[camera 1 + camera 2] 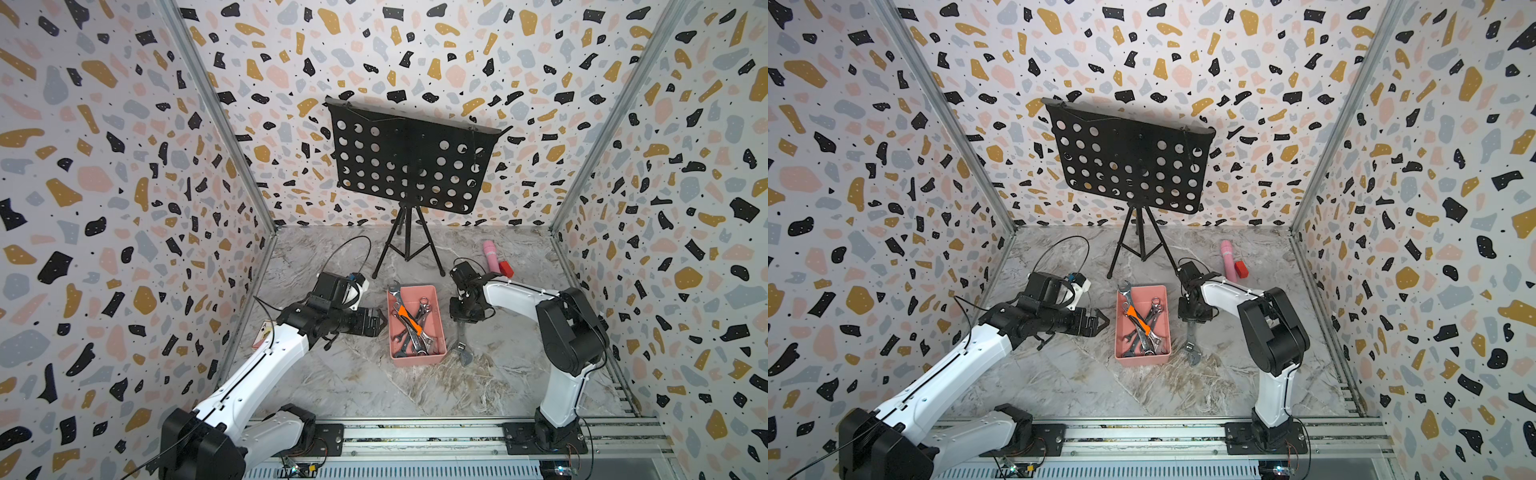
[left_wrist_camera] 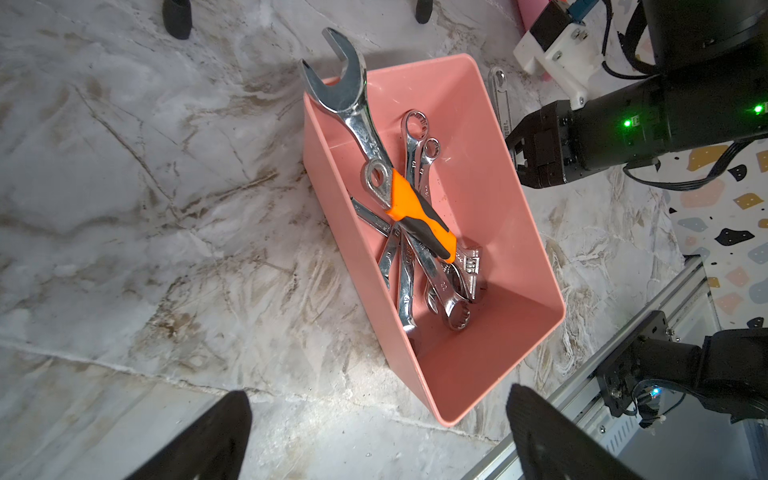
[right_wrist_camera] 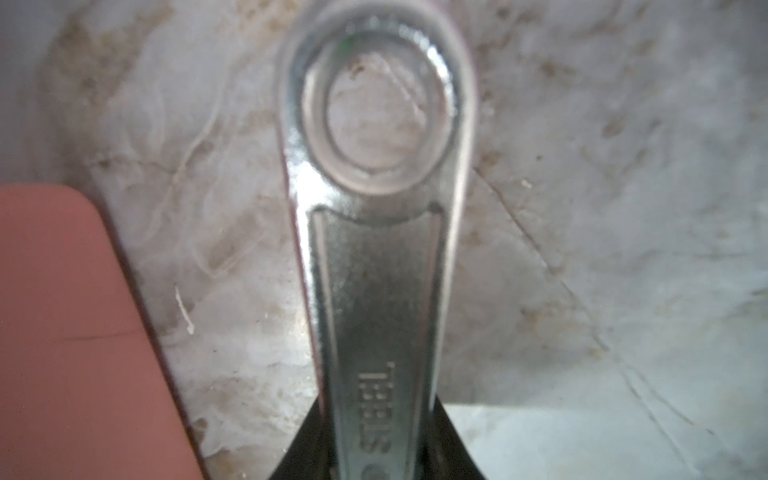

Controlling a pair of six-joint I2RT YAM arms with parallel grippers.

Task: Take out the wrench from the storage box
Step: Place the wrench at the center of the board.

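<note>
While the right fingers [image 3: 307,457] clamp the handle of a silver steel adjustable wrench [image 1: 462,343], it lies on the marble table [image 1: 353,386] outside the shallow salmon-pink plastic storage box [image 1: 435,309], left fingers [image 2: 208,440] spread wide at the box's opposite side

Only one marking is nearly readable. In the right wrist view the wrench [image 3: 374,270] has raised letters along its handle, just ahead of the right gripper [image 3: 374,467] that clamps it, below the ring end. They look like "STEEL", but the view is blurred, so I am not sure. The other wrenches [image 2: 405,291] in the storage box [image 2: 498,232] carry small stamped numbers, too small to read.
</note>
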